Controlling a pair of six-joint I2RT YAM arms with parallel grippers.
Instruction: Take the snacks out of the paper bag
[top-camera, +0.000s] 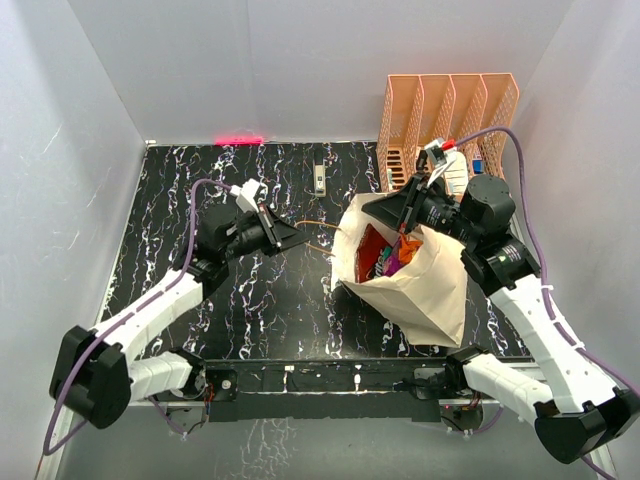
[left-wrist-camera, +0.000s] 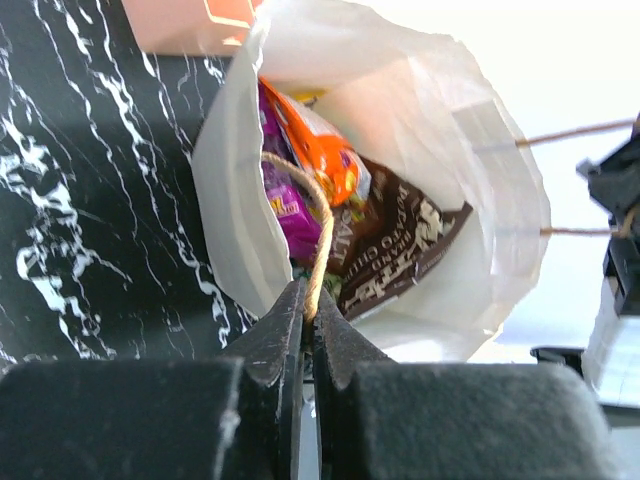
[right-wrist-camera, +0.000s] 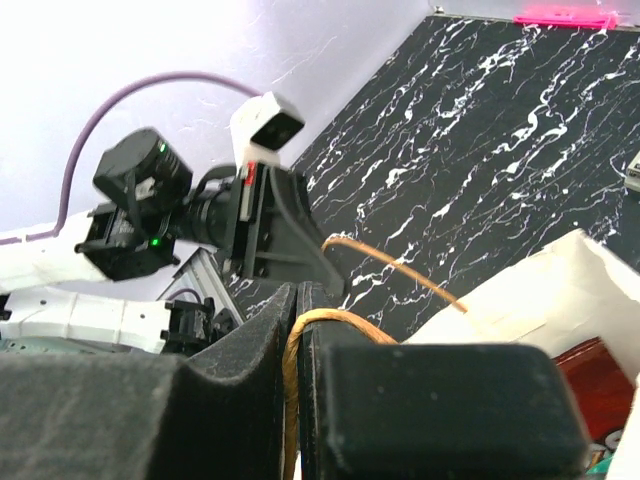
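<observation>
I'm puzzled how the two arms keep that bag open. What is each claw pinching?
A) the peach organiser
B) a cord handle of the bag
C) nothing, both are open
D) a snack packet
B: the left gripper is shut on one cord handle and the right gripper on the other handle; the snacks lie inside the bag.
</observation>
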